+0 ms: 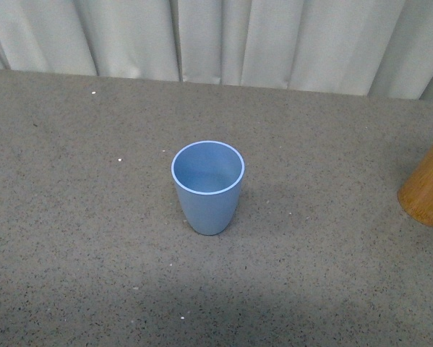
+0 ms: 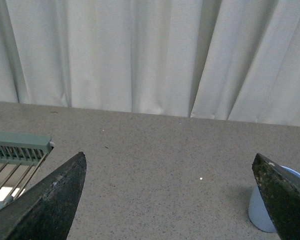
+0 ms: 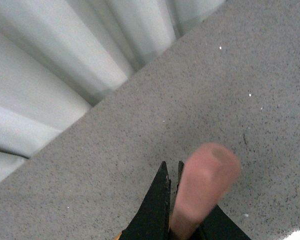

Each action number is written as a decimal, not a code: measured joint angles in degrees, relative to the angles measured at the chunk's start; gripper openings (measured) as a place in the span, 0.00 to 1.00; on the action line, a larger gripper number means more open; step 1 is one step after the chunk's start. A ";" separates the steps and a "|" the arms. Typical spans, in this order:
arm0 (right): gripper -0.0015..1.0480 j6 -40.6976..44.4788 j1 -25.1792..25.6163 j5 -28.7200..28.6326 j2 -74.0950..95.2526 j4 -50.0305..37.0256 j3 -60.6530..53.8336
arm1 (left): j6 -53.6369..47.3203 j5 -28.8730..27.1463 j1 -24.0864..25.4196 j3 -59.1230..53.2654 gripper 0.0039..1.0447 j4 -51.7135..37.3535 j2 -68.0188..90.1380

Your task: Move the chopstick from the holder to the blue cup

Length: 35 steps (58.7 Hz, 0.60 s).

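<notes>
The blue cup [image 1: 207, 186] stands upright and empty in the middle of the grey table in the front view. The orange-brown holder [image 1: 427, 191] shows partly at the right edge. No arm shows in the front view. In the left wrist view my left gripper [image 2: 172, 172] is open and empty, and the blue cup [image 2: 262, 210] sits beside one finger. In the right wrist view my right gripper [image 3: 171, 172] is shut on a salmon-pink chopstick [image 3: 202, 185], whose blurred end points toward the camera above the table.
White curtains [image 1: 223, 40] hang behind the table's far edge. A grey-green slatted rack [image 2: 14, 155] shows at the side of the left wrist view. A speckled grey tabletop [image 1: 93, 217] spreads around the cup.
</notes>
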<state>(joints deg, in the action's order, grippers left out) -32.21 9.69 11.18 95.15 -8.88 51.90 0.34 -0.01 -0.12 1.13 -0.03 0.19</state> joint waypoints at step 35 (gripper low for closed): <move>0.02 2.75 -6.49 -1.42 -17.79 -6.36 1.16 | -0.02 0.02 0.00 0.00 0.94 0.00 0.00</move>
<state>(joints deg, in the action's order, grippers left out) -29.45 3.20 9.76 77.36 -15.25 53.06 0.32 0.01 -0.12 1.13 -0.03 0.19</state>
